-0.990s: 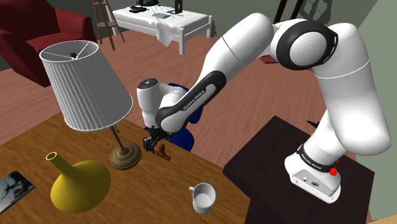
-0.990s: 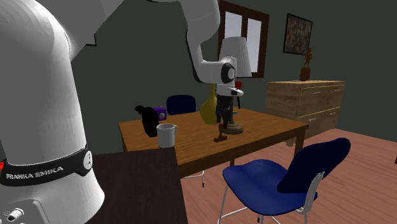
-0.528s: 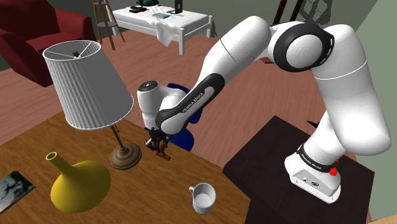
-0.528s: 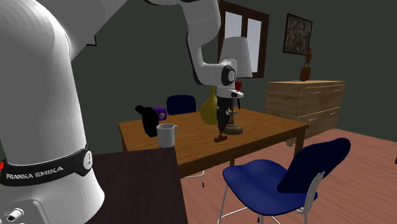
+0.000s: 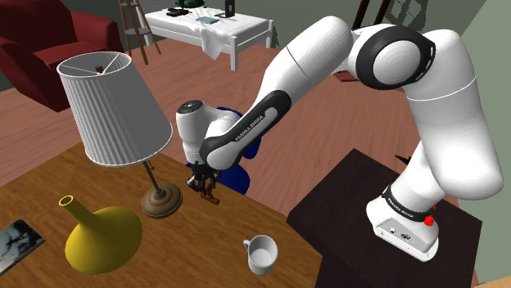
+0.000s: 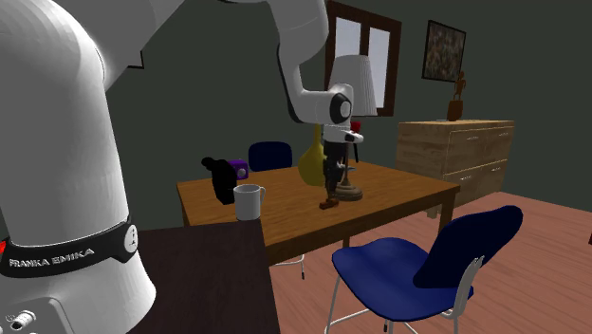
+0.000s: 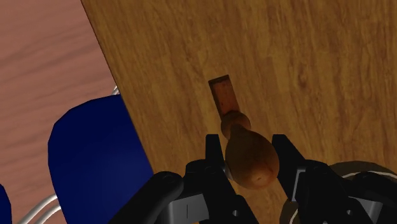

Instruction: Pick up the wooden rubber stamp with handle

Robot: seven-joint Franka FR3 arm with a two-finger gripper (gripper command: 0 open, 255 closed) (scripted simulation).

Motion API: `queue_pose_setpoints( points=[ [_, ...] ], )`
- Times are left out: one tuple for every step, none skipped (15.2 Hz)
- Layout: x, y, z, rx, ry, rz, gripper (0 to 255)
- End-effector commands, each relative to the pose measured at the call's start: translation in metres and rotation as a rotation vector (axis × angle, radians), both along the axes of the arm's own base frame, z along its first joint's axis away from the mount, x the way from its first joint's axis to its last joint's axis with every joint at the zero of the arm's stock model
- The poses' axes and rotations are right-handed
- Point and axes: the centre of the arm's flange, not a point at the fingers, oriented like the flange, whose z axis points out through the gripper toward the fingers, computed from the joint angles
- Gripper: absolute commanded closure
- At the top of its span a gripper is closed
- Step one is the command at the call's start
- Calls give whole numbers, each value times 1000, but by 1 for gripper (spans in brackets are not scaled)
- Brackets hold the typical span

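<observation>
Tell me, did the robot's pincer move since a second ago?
Yes. In the shoulder view the pincer slid right, away from the lamp base, over the stamp.

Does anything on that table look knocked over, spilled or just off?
Nothing stands out. The lamp, vase, mug and stamp all stand upright on the table. The lamp slants in the shoulder view but looks straight in the second exterior view, so likely the camera.
</observation>
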Motion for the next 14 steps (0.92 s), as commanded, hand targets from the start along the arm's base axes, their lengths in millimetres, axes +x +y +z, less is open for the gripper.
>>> queue_pose_setpoints(
  points=[
    [0, 1, 10, 0, 0, 0, 255],
    [0, 1, 15, 0, 0, 0, 255],
    [0, 1, 21, 0, 0, 0, 255],
    [0, 1, 26, 0, 0, 0, 255],
    [0, 1, 31, 0, 0, 0, 255],
    [0, 1, 36, 0, 0, 0, 255],
    [0, 1, 42, 0, 0, 0, 255],
    [0, 1, 47, 0, 0, 0, 255],
    [0, 1, 52, 0, 0, 0, 255],
    [0, 1, 58, 0, 0, 0, 255],
    [0, 1, 63, 0, 0, 0, 255],
    [0, 1, 68, 0, 0, 0, 255],
    [0, 1, 69, 0, 0, 0, 255],
    [0, 1, 69, 0, 0, 0, 255]
  ],
)
